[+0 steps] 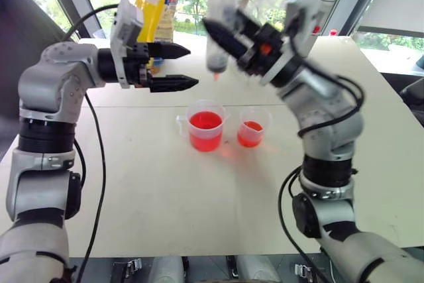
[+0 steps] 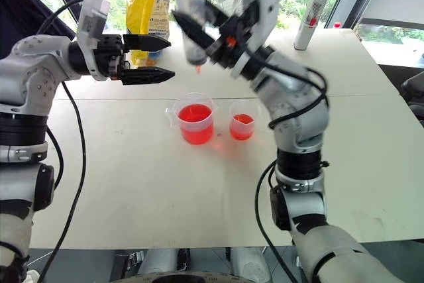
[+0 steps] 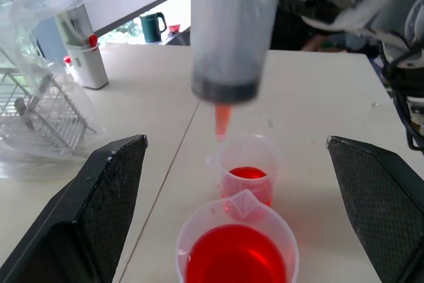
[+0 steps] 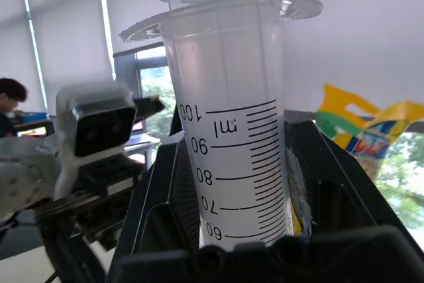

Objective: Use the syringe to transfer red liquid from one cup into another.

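Above the two cups the air is crowded: the right hand point(image 1: 228, 44) is clamped on the syringe point(image 1: 217, 51), which hangs upright over the handled beaker point(image 1: 205, 126) and the smaller cup point(image 1: 253, 127), while the left hand point(image 1: 173, 66) sits level just beside it with its fingers spread wide. The two cups stand just beside each other mid-bench, with little gap between. In front of them the bench point(image 1: 199, 197) lies bare. Behind, a yellow bag point(image 2: 147, 4) and a grey-white cylinder point(image 2: 310, 18) stand along the far edge.
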Motion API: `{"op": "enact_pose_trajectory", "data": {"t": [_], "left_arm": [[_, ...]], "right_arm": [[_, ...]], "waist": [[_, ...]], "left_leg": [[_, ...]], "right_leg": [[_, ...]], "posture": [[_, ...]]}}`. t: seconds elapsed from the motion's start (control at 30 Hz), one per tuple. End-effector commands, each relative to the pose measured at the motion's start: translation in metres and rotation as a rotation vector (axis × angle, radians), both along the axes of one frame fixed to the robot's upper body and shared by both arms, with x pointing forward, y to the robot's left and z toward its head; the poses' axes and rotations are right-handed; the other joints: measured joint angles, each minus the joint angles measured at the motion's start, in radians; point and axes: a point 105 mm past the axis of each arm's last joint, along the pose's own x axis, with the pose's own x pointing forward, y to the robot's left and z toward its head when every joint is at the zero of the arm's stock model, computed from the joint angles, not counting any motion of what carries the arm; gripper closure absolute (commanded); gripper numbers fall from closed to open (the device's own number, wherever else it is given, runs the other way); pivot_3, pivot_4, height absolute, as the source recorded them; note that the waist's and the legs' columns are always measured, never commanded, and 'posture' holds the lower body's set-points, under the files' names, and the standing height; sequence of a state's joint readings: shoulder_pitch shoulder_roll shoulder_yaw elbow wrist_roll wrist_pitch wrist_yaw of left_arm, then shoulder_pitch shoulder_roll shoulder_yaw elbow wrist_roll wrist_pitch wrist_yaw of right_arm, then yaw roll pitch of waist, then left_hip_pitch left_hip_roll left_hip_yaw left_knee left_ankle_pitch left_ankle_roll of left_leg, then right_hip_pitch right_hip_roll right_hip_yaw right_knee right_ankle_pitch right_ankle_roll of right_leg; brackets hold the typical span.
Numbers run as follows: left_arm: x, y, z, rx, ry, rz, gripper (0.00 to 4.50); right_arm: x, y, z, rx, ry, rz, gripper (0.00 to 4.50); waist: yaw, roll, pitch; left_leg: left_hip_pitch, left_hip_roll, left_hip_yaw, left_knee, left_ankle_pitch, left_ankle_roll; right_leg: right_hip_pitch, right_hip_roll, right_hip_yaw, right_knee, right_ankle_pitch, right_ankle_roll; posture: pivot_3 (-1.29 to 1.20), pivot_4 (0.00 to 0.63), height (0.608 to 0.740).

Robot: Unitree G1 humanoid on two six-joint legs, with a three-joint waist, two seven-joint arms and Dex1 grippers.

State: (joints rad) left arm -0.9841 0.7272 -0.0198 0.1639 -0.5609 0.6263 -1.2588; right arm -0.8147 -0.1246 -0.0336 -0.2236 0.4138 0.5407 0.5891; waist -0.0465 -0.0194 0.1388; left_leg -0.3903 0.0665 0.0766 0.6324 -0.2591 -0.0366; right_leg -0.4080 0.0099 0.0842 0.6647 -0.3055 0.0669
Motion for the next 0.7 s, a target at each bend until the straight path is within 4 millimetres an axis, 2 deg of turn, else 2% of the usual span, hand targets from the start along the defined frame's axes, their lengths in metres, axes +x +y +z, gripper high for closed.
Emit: {"op": "enact_pose_trajectory", "data": {"t": [0.03, 0.17, 0.23, 0.4, 0.7], "left_arm": [[-0.006, 0.01, 0.017, 0.004, -0.058, 0.029, 0.0], [-0.006, 0.015, 0.018, 0.009, -0.061, 0.045, 0.0], [-0.005, 0.017, 0.021, 0.009, -0.069, 0.056, 0.0], [0.002, 0.017, 0.025, -0.003, -0.093, 0.083, 0.0], [0.017, -0.002, 0.023, -0.031, -0.092, 0.057, 0.0]], "right_arm": [[0.0, 0.013, -0.02, 0.002, 0.005, 0.047, 3.1], [0.006, 0.017, -0.039, -0.01, 0.034, 0.051, 3.1], [0.012, 0.017, -0.058, -0.037, 0.057, 0.031, 3.1], [0.015, 0.016, -0.081, -0.052, 0.09, 0.008, 3.1], [0.017, 0.016, -0.091, -0.065, 0.096, -0.014, 3.1]], "waist": [[-0.001, 0.0, 0.0], [0.001, 0.0, 0.0], [0.001, 0.0, 0.0], [0.001, 0.0, 0.0], [0.0, 0.0, 0.0]], "left_leg": [[0.0, 0.0, 0.0, 0.0, 0.0, 0.0], [0.0, 0.0, 0.0, 0.0, 0.0, 0.0], [0.0, 0.0, 0.0, 0.0, 0.0, 0.0], [0.0, 0.0, 0.0, 0.0, 0.0, 0.0], [0.0, 0.0, 0.0, 0.0, 0.0, 0.0]], "right_leg": [[0.0, 0.0, 0.0, 0.0, 0.0, 0.0], [0.0, 0.0, 0.0, 0.0, 0.0, 0.0], [0.0, 0.0, 0.0, 0.0, 0.0, 0.0], [0.0, 0.0, 0.0, 0.0, 0.0, 0.0], [0.0, 0.0, 0.0, 0.0, 0.0, 0.0]], "posture": [[0.0, 0.15, 0.739], [0.0, 0.15, 0.739], [0.0, 0.15, 0.739], [0.0, 0.15, 0.739], [0.0, 0.15, 0.739]]}}
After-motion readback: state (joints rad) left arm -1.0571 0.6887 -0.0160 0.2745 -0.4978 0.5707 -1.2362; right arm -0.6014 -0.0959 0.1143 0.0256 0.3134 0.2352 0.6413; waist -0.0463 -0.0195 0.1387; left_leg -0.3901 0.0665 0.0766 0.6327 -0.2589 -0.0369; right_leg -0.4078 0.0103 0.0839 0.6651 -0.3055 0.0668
